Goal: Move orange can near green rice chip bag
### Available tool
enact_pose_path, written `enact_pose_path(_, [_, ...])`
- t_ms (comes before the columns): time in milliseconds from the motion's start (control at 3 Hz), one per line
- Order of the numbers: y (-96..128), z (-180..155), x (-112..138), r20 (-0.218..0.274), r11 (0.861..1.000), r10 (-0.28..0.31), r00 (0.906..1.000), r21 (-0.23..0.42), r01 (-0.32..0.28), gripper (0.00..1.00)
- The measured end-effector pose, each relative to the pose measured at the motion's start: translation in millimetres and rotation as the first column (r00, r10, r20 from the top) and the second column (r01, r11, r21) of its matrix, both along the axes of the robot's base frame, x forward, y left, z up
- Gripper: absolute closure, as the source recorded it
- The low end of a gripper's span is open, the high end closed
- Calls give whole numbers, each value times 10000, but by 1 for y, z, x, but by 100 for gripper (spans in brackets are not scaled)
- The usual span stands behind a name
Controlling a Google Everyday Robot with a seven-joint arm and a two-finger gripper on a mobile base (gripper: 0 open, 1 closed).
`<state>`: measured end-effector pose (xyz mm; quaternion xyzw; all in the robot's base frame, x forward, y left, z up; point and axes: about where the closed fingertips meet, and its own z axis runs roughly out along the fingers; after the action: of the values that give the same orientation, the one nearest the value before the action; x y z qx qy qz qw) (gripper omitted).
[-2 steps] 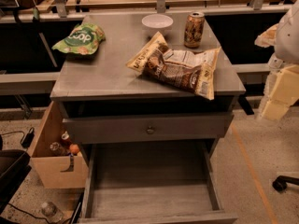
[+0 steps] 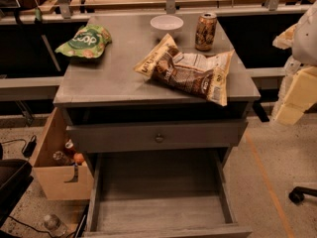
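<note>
The orange can (image 2: 205, 31) stands upright at the back right of the grey tabletop (image 2: 109, 83), next to a white bowl (image 2: 166, 23). The green rice chip bag (image 2: 84, 41) lies at the back left of the same tabletop, well apart from the can. My gripper (image 2: 296, 95) hangs at the right edge of the view, off the table's right side and well above its top. It is apart from the can and holds nothing that I can see.
A large tan and brown chip bag (image 2: 190, 73) lies across the middle right of the tabletop, in front of the can. The table's bottom drawer (image 2: 158, 202) is pulled open. A cardboard box (image 2: 59, 162) with bottles stands on the floor at the left.
</note>
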<state>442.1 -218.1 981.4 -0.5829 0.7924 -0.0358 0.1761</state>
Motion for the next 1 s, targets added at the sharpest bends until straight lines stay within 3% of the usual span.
enact_pose_path(333, [-32,-9,39,648,9649,-1544,9859,2246,1364,0])
enact_pose_path(667, [-47,-8,89,1774,9039,-2175,9598,4076,1295,0])
enact_pose_path(1000, [-51,14,150,3396,8322,-2464,9077,5542,185,0])
